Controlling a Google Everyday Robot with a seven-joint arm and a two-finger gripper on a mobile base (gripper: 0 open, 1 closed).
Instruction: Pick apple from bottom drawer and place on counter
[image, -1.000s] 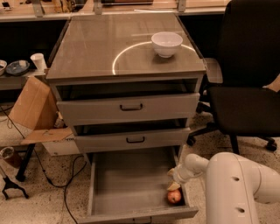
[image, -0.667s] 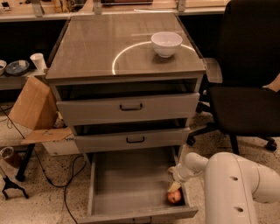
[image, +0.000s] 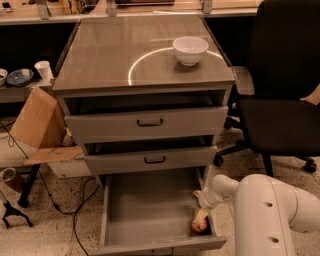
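The apple (image: 199, 226), small and reddish-orange, lies on the grey floor of the pulled-out bottom drawer (image: 150, 210), in its front right corner. My gripper (image: 201, 216) reaches down into that corner from the white arm (image: 270, 210) at the lower right. Its tip is right over the apple and looks to be touching its top. The glossy grey-brown counter (image: 145, 60) with a white ring of reflected light tops the cabinet.
A white bowl (image: 190, 49) stands on the counter at the back right. The two upper drawers (image: 150, 122) are slightly open. A black office chair (image: 280, 100) stands to the right. A cardboard box (image: 40, 120), cables and a cup (image: 44, 70) are to the left.
The gripper has opened wider. The apple and the drawer have not moved.
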